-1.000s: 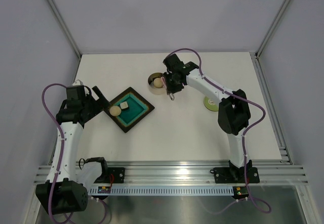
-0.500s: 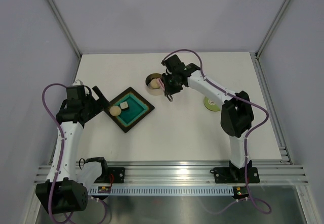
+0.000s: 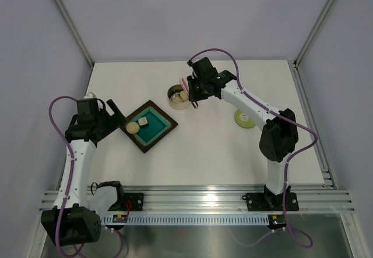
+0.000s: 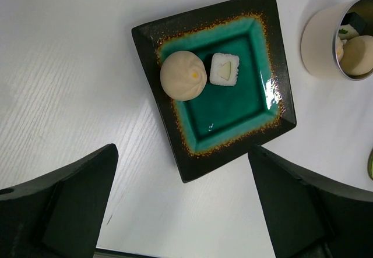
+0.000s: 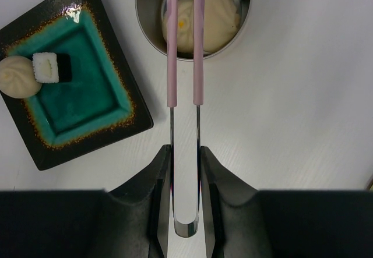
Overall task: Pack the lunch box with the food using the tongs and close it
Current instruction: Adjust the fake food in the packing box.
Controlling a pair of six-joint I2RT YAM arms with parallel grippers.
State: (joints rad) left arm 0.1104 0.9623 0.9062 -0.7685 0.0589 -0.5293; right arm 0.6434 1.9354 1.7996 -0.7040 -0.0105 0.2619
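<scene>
Top view looks down from the near edge; close wrist views share tray [image 4: 204, 16] and lunch box [image 4: 319, 42]

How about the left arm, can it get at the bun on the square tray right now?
Probably yes. The left claw hangs open facing the tray, and the bun lies uncovered beside a small cube. The right claw holds the tongs at the tin, out of the way.

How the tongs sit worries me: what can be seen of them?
The tongs are slim, V-shaped: shiny metal at the bend, pale pink sleeves on both arms. The right gripper has its jaws shut on the metal part. The arms reach over the dough ball in the lunch box; tips out of frame.
</scene>
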